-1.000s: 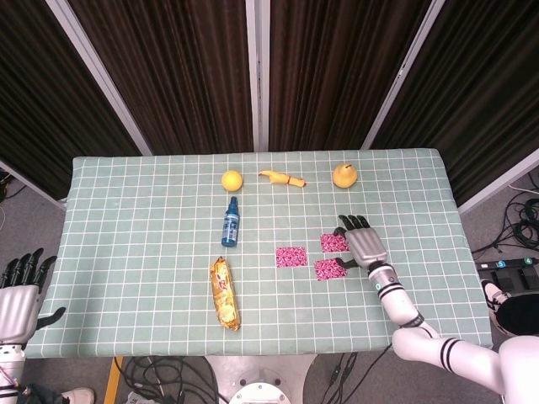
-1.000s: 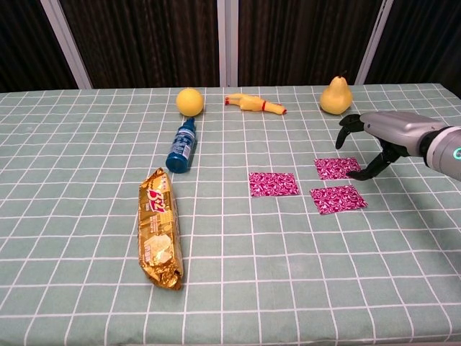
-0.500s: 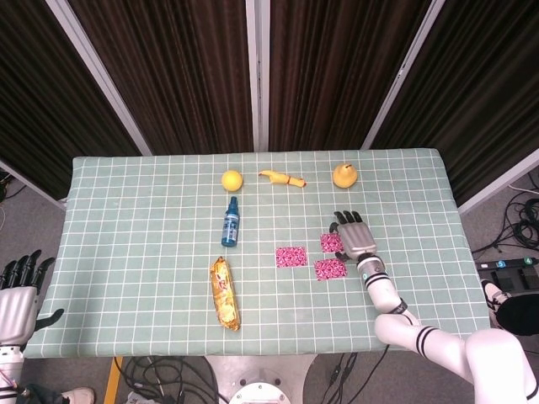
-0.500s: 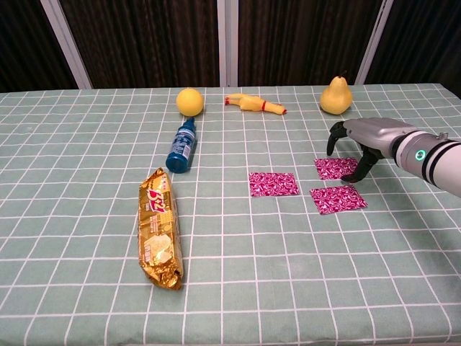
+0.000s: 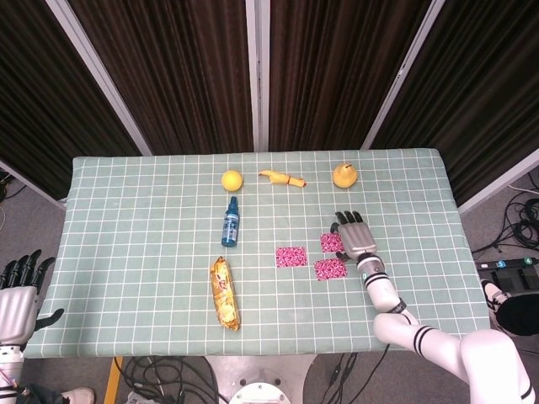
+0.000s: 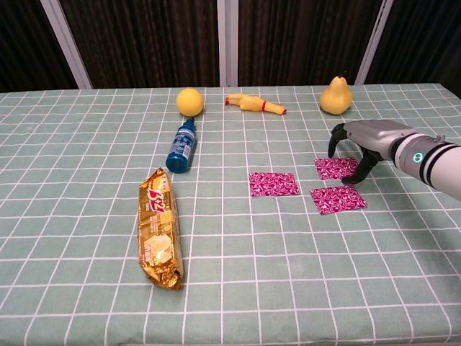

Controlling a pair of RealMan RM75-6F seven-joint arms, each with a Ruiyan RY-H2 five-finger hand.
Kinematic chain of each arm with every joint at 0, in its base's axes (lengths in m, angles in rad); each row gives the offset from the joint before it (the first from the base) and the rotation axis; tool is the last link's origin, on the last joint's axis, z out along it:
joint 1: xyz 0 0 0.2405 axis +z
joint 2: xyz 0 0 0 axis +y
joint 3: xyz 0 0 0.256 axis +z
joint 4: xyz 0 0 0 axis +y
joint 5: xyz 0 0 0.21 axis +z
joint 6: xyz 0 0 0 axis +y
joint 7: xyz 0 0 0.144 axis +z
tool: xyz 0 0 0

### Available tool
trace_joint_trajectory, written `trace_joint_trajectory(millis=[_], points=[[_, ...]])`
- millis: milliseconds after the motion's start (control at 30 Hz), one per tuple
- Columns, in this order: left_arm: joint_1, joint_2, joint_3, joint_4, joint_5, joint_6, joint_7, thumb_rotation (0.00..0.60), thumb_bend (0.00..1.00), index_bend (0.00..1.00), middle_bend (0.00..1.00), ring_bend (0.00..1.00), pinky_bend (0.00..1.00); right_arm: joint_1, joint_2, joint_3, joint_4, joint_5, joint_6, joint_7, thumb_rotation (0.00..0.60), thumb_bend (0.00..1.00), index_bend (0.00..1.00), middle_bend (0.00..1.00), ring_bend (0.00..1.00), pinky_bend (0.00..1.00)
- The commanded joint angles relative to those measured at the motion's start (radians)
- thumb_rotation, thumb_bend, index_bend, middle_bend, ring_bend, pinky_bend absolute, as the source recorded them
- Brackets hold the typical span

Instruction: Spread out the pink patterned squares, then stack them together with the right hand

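Observation:
Three pink patterned squares lie apart on the green checked cloth: one in the middle (image 5: pixel 291 256) (image 6: pixel 273 183), one nearer the front (image 5: pixel 330 268) (image 6: pixel 338 199), and one behind it (image 5: pixel 330 242) (image 6: pixel 333 168). My right hand (image 5: pixel 354 237) (image 6: pixel 364 140) arches over the rear square with nothing in it. Its fingers are spread and curled down past the far edge, and the thumb tip meets the square's near edge. My left hand (image 5: pixel 18 290) hangs empty off the table's left front corner with its fingers extended; only the head view shows it.
Along the back stand a yellow ball (image 6: pixel 190 101), a yellow rubber chicken (image 6: pixel 253 104) and a pear (image 6: pixel 336 96). A blue spray bottle (image 6: pixel 181 145) and a gold snack packet (image 6: pixel 160 226) lie left of the squares.
My right hand has slid left and inward over the rear square, fingers curling down more. In the last half second it has hardly moved. The squares and left hand have stayed put.

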Motion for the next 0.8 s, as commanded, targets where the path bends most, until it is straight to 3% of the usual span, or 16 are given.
trace_joint_trajectory(millis=[33, 400, 567, 800], points=[[0.000, 0.000, 0.000, 0.000, 0.000, -0.001, 0.000, 0.600, 0.01, 0.20, 0.16, 0.09, 0.10, 0.001, -0.003, 0.001, 0.006, -0.002, -0.002, -0.001, 0.586, 0.16, 0.32, 0.06, 0.00, 0.00], [-0.001, 0.000, 0.000, 0.002, -0.001, -0.002, -0.002, 0.600, 0.01, 0.20, 0.16, 0.09, 0.10, 0.002, -0.014, 0.002, 0.021, -0.003, -0.014, -0.009, 0.573, 0.16, 0.31, 0.06, 0.00, 0.00], [-0.001, -0.001, 0.000, 0.004, -0.001, -0.003, -0.002, 0.600, 0.01, 0.20, 0.16, 0.09, 0.10, 0.006, -0.013, 0.004, 0.022, -0.001, -0.020, -0.016, 0.535, 0.16, 0.29, 0.06, 0.00, 0.00], [0.000, 0.000, 0.000, 0.002, -0.002, -0.002, -0.001, 0.600, 0.01, 0.20, 0.16, 0.09, 0.10, 0.005, -0.013, 0.011, 0.018, 0.001, -0.017, -0.014, 0.539, 0.16, 0.28, 0.06, 0.00, 0.00]])
